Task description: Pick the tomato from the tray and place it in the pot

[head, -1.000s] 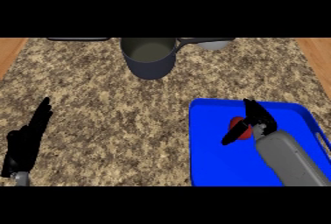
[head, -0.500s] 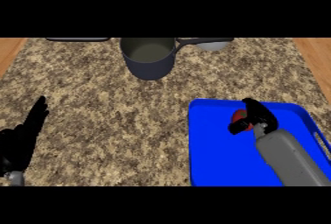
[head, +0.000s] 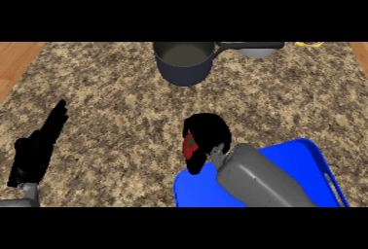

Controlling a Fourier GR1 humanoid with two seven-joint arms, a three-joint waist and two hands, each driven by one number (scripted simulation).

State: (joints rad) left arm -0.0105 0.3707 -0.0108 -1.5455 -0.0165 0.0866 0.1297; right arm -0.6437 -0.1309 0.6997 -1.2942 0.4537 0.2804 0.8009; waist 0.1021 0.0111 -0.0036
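My right hand (head: pixel 207 133) is curled round the red tomato (head: pixel 190 146), of which only a red patch with a green stem shows between the fingers. The hand holds it above the counter, just past the far left corner of the blue tray (head: pixel 298 163). A dark grey pot (head: pixel 185 62) with a long handle stands at the far middle of the counter, open and showing nothing inside. My left hand (head: pixel 37 146) rests open at the left edge, fingers pointing away.
A small grey bowl (head: pixel 255 51) sits behind the pot's handle at the far edge. A yellowish item (head: pixel 309 44) peeks in at the far right. Wooden floor (head: pixel 16 58) shows beyond the speckled counter's left side.
My right hand shut on the tomato and lifted it off the tray, moving left and slightly back towards me. The tray has turned and moved nearer and to the left, and the view has shifted slightly, so the pot now shows nearer centre.
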